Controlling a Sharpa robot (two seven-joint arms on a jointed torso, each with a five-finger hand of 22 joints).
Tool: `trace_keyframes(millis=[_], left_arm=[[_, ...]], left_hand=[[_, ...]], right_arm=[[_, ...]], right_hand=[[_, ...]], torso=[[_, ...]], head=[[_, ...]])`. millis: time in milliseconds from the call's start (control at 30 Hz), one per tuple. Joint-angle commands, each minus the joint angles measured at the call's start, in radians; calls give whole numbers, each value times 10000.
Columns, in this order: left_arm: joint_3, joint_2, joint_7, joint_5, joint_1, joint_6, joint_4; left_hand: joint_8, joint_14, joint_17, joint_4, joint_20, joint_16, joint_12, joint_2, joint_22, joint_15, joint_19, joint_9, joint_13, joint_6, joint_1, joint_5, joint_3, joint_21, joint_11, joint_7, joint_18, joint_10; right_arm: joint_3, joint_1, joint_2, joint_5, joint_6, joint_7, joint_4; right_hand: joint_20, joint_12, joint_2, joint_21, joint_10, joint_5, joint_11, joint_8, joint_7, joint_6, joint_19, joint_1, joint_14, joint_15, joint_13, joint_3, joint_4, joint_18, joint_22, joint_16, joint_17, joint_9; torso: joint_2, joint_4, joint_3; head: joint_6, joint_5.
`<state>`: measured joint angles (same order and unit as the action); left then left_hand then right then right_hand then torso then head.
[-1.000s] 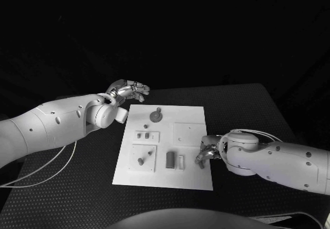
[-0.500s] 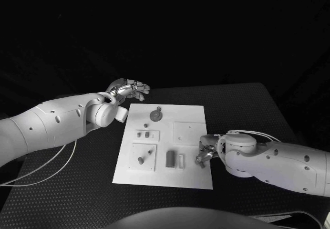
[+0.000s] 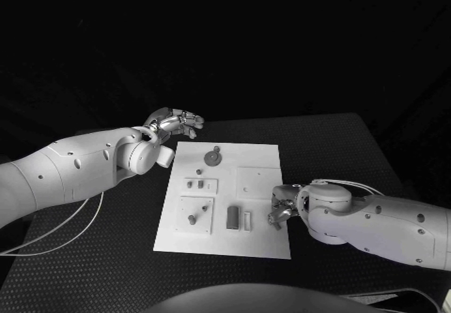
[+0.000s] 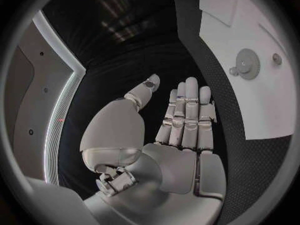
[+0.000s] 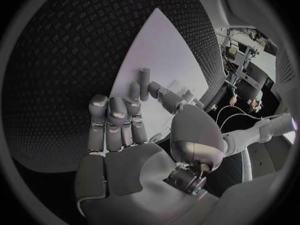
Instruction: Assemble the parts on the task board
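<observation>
A white task board (image 3: pixel 225 202) lies in the middle of a black textured worktop (image 3: pixel 329 143), seen from above. Small grey parts sit on it. A round toothed gear (image 3: pixel 213 158) lies near the far edge, with a small peg (image 3: pixel 198 172) just beside it. Below that, a raised panel carries two short pegs (image 3: pixel 195 184). Nearer the robot, another panel holds a small lever-like piece (image 3: pixel 197 215). Beside it a dark cylinder (image 3: pixel 232 218) lies next to a paler bar (image 3: pixel 247 221). A plain square panel (image 3: pixel 257 180) sits on the right side of the board.

The left hand (image 3: pixel 174 122) hovers off the board's far left corner, above the worktop. In the left wrist view its fingers (image 4: pixel 187 115) are straight and held together, thumb apart, holding nothing.

The right hand (image 3: pixel 282 207) is at the board's right edge, near the cylinder and bar. In the right wrist view its fingers (image 5: pixel 115 117) reach out toward the board with a small grey cylinder held between the tips of thumb and forefinger.

The assembly looks to be at an early or middle stage: the cylinder and bar lie flat on the board and look not yet fitted, and the right hand has picked up a small cylinder. Which parts are already seated is hard to judge.
</observation>
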<state>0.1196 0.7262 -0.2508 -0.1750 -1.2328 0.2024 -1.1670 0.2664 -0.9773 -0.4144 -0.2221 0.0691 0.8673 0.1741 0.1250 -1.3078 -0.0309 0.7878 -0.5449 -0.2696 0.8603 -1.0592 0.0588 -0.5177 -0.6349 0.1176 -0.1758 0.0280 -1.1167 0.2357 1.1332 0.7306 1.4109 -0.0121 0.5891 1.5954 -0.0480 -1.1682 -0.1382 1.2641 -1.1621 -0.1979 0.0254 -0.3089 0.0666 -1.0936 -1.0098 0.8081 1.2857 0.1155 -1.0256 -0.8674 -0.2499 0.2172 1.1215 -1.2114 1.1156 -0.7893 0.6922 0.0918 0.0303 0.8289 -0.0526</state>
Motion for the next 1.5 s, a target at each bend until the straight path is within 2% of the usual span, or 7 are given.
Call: trace_keyframes(millis=[33, 300, 467, 700, 1167, 1300, 1500], left_arm=[[-6, -1, -48, 12, -9, -80, -20], [-6, -15, -45, 10, -9, -87, -14], [-6, -16, -39, 3, -10, -97, -15], [-6, -13, -26, -10, -11, -92, -23], [-5, -48, -15, -13, -12, -108, -22], [-5, -60, -14, -14, -12, -115, -22], [-6, -48, 1, -114, -12, -125, -25]], left_hand=[[49, 74, -10, 69, 1, -51, 52, 38, -32, 7, -41, 11, 15, -53, 68, -21, 3, 67, 43, 13, 146, 15], [50, 73, -14, 66, 2, -51, 53, 40, -36, 7, -41, 12, 16, -54, 61, -21, 1, 67, 43, 13, 147, 17], [51, 73, -16, 66, 1, -51, 54, 43, -39, 7, -41, 12, 16, -54, 59, -21, 1, 68, 43, 13, 147, 17], [53, 73, -19, 66, 1, -52, 56, 47, -43, 7, -41, 12, 16, -54, 57, -21, 2, 68, 43, 12, 147, 18], [56, 76, -25, 68, 0, -56, 59, 55, -50, 6, -42, 13, 17, -55, 55, -21, 4, 71, 44, 12, 146, 20], [57, 77, -26, 71, -1, -57, 60, 55, -52, 5, -43, 14, 18, -56, 56, -21, 4, 72, 44, 12, 146, 21], [58, 78, -29, 77, -2, -59, 61, 53, -55, 4, -43, 14, 18, -58, 59, -21, 5, 73, 45, 11, 145, 23]], right_arm=[[109, -135, 127, -2072, -450, -115, -30], [107, 62, 174, -3845, -1498, -229, 74], [107, 200, 92, -5619, -2181, -270, 170], [108, 259, -195, -7175, -2630, -155, -52], [113, 248, -806, -7299, -2529, -181, -397], [115, 161, -995, -7428, -2493, -167, -544], [115, 128, -1020, -7281, -2389, -167, -573]], right_hand=[[99, 4, 606, 84, -113, -284, 3, 677, 177, 60, -27, 292, 47, -20, 12, -414, -272, 446, 1, 26, -20, 1912], [67, -10, 646, 180, -290, -1140, 88, 584, 91, -151, -178, 96, 185, 44, -4, -478, -379, 446, -53, 12, -51, 1976], [43, -2, 623, 184, -328, -1356, 113, 554, 66, -213, -220, 20, 221, 80, -18, -436, -375, 446, -92, 23, -66, 1996], [34, 11, 641, 177, -329, -1300, 124, 538, 55, -245, -225, -48, 223, 91, -30, -403, -372, 446, -118, 36, -73, 2010], [31, 18, 637, 174, -322, -1299, 124, 538, 54, -245, -220, -75, 216, 97, -37, -395, -376, 446, -127, 42, -73, 2017], [30, 19, 643, 172, -318, -1313, 124, 539, 55, -244, -218, -88, 213, 99, -40, -389, -375, 446, -131, 44, -73, 2021], [29, 21, 651, 169, -314, -1321, 123, 540, 56, -242, -215, -98, 208, 101, -44, -386, -376, 446, -135, 47, -73, 2025]], torso=[[-2, 6, 5], [12, 1, 10], [14, 16, 18], [10, 18, 18], [17, -2, 36], [16, 0, 22], [19, 10, 36]], head=[[-7, -11], [-15, -16], [5, -17], [-3, -15], [5, 2], [11, 7], [56, -71]])
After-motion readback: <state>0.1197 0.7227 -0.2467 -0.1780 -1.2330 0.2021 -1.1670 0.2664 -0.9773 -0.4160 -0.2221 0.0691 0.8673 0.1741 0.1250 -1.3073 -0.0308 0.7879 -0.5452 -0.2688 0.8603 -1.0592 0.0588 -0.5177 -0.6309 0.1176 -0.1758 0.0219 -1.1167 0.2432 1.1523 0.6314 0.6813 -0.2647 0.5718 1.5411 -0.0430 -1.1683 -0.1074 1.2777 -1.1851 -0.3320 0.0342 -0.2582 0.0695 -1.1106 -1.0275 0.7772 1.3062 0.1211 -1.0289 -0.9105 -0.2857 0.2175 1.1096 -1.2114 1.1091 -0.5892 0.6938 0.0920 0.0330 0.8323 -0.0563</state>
